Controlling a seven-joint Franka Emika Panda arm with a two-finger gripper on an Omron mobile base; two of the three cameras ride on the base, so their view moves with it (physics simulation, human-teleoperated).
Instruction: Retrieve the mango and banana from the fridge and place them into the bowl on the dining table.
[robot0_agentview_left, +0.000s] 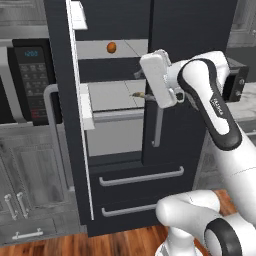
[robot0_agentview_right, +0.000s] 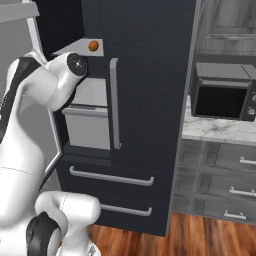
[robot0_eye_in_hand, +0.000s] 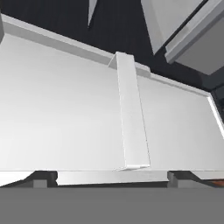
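Note:
The dark fridge (robot0_agentview_left: 195, 30) stands with its left door (robot0_agentview_left: 60, 115) swung open. The small orange mango (robot0_agentview_left: 111, 47) rests on the upper light grey shelf and is also seen as the mango (robot0_agentview_right: 93, 46) above my arm. One shelf lower, a slim yellowish-dark tip that looks like the banana (robot0_agentview_left: 135, 93) pokes out beside my hand. My gripper (robot0_eye_in_hand: 111, 178) points at the fridge's open left door, open, its fingertips (robot0_eye_in_hand: 43, 178) wide apart with nothing between them. Ahead of them lies the door's white inner side with a bin sticking out. The bowl and the dining table are out of view.
The fridge's right door (robot0_agentview_right: 150, 75) is shut, its bar handle (robot0_agentview_right: 115, 102) close to my arm. Two drawers (robot0_agentview_left: 142, 177) sit below. A microwave (robot0_agentview_left: 32, 80) is built in at the left, and another microwave (robot0_agentview_right: 222, 97) stands on the marble counter at the right.

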